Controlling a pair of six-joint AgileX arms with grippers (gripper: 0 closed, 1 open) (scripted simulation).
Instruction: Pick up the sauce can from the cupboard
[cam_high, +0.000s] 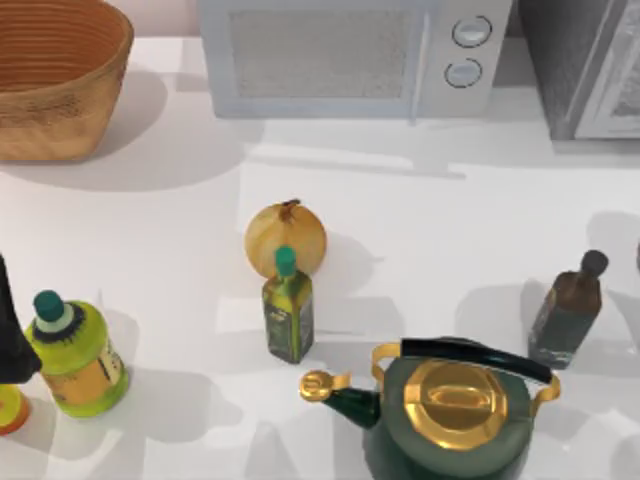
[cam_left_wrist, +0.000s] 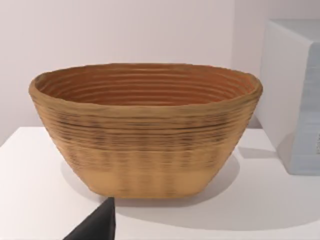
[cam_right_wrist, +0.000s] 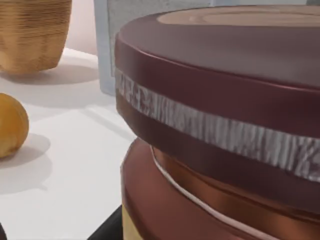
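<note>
The sauce can (cam_right_wrist: 225, 100) sits right against the right wrist camera, with a dark maroon lid, a tan patch on top, a silvery band and an orange-brown side. My right gripper (cam_right_wrist: 107, 227) is shut on it, and a dark piece of the gripper shows beneath the can. The can is outside the cupboard. The cupboard (cam_high: 585, 60), a grey speckled box with a pale framed door, stands at the back right of the table. My left gripper (cam_left_wrist: 97, 225) is parked at the table's left edge, facing the basket.
A woven basket (cam_high: 55, 75) is at the back left, with a white microwave (cam_high: 350, 55) beside it. An onion (cam_high: 286, 238), an olive oil bottle (cam_high: 288, 310), a green kettle (cam_high: 450, 405), a dark brown bottle (cam_high: 568, 310) and a yellow-green bottle (cam_high: 75, 355) stand on the table.
</note>
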